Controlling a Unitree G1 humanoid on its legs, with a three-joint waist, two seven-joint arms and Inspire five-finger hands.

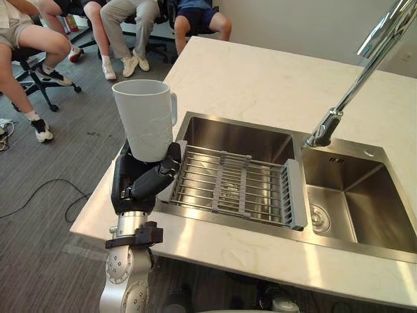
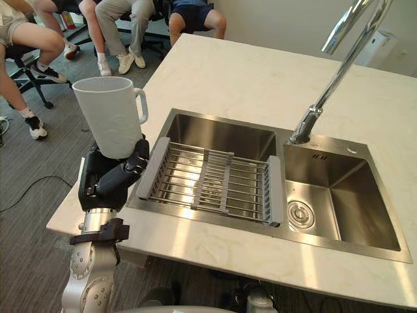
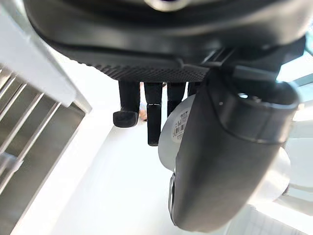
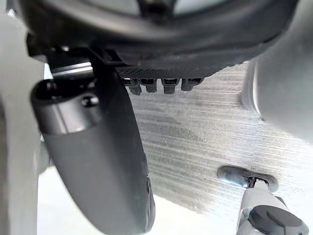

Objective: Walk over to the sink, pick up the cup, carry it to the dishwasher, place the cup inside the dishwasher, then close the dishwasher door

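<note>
Over the counter edge, the left hand clasps the cup low by its base — a walking jolt could tip it.

One sink has two basins. One wire rack lies in its left basin; one faucet rises behind its divider. One white cup is at the sink's left end, in the left hand; the right hand is empty. Four people sit beyond the sink.
</note>
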